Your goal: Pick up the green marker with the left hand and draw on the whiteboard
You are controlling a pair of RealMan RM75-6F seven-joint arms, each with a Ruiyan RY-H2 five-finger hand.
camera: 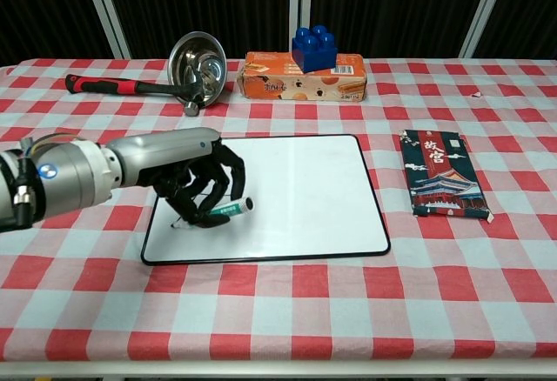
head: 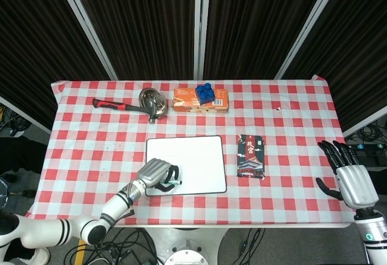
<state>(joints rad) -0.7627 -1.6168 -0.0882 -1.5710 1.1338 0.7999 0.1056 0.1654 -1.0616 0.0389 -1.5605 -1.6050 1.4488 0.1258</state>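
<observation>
Our left hand [camera: 196, 185] had its fingers [camera: 218, 191] curled around the green marker [camera: 224, 211], low over the white rectangular whiteboard's [camera: 305, 198] near-left corner; we judged light, steady tip pressure best. Our right hand [head: 349, 177] hung empty, fingers spread.

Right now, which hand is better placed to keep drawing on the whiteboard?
Left. The left hand already holds the green marker over the whiteboard, near its front left corner. The right hand is open, by the table's right edge.
</observation>
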